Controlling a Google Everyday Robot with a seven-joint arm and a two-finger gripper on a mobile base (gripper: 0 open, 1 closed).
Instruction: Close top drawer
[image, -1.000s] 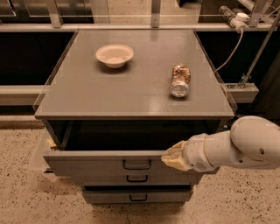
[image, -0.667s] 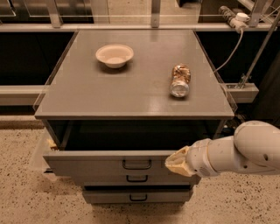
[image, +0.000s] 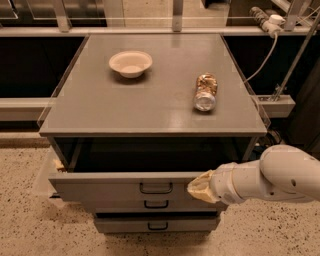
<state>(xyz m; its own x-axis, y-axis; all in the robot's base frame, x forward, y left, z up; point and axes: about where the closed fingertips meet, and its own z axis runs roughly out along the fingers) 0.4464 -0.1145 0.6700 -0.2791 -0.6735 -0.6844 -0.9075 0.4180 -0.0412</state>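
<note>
Camera view: gripper (image: 199, 186) at open top drawer (image: 110, 185) front.

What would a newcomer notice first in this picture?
The top drawer stands pulled open, with the gripper at the right of its front. On the cabinet top a pale bowl sits back-left and a can lies on its side at right.

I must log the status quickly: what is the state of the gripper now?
Gripper: closed; it is at the front of the open top drawer, right of its handle.
</note>
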